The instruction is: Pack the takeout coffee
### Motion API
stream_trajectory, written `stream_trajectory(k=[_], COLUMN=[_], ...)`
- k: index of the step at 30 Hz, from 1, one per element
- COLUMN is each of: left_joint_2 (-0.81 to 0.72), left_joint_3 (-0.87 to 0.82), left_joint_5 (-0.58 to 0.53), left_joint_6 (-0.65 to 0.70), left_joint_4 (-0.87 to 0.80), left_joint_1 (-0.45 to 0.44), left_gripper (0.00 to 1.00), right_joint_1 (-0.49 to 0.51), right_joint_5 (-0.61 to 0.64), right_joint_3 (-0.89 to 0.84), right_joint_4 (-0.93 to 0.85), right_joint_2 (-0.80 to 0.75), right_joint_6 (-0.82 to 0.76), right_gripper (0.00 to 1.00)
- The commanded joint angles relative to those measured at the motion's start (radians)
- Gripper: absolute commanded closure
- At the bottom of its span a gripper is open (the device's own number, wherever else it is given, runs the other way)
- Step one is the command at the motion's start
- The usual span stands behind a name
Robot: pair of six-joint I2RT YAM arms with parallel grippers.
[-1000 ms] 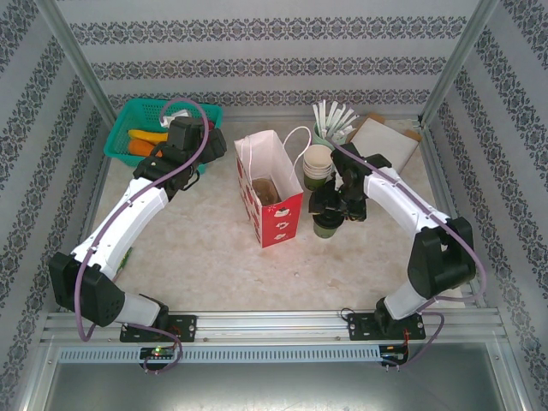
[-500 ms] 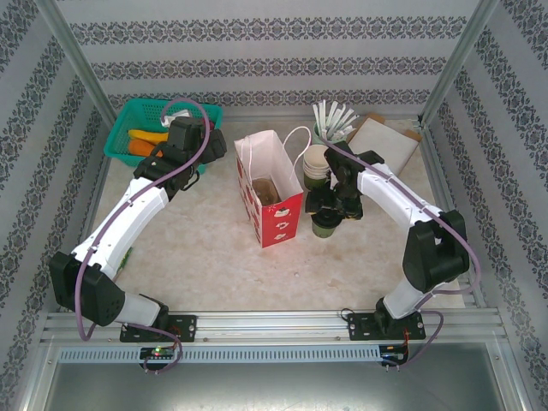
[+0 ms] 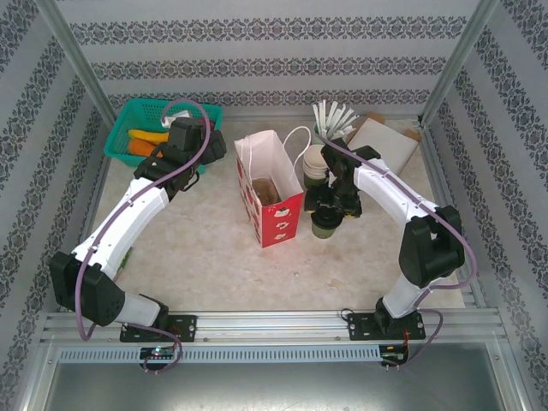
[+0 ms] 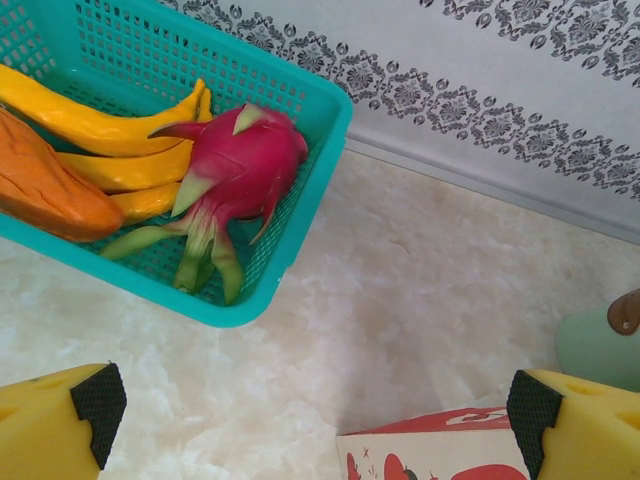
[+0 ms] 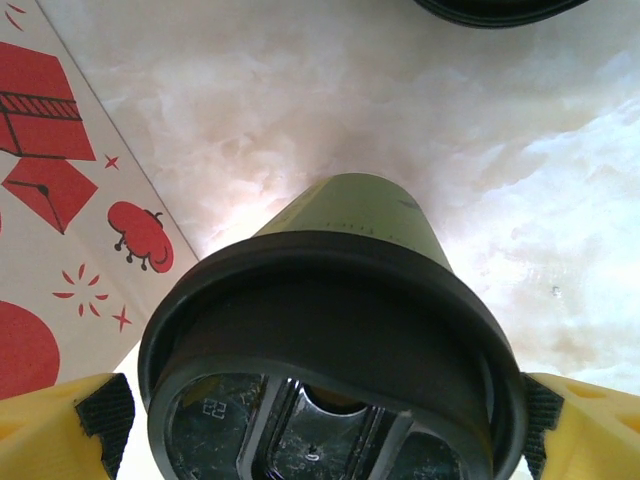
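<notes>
My right pincer point(image 5: 320, 412) is spread wide around the coffee cup's lid; my left pincer point(image 4: 315, 410) hangs open.

The dark green coffee cup point(image 3: 324, 225) stands upright on the marble table point(image 3: 214, 248), just beside the red-and-white paper bag point(image 3: 270, 193) on its right side, not inside it. My right fingers point(image 5: 75, 430) flank the black lid, one on each side; I cannot tell whether the pads touch it. My left pincer holds nothing, above bare table near the teal basket point(image 4: 330, 115) of bananas point(image 4: 100, 125) and a dragon fruit point(image 4: 245, 160).
</notes>
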Motion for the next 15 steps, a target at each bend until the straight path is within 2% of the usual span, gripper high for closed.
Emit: stream_trajectory(k=[1, 15], left_joint_2=[-0.001, 0.017], left_joint_3=[-0.009, 0.003], left_joint_5=[-0.031, -0.037], left_joint_6=[0.026, 0.04], left_joint_4=[-0.025, -0.027], left_joint_1=[-0.002, -0.004], left_gripper=[0.0, 0.0], right_joint_1=[0.011, 0.014], right_joint_5=[-0.046, -0.05], right_joint_3=[0.023, 0.002], right_joint_4=[-0.022, -0.026], right_joint_2=[0.0, 0.034], right_joint_6=[0.026, 0.015], right_gripper=[0.02, 0.02])
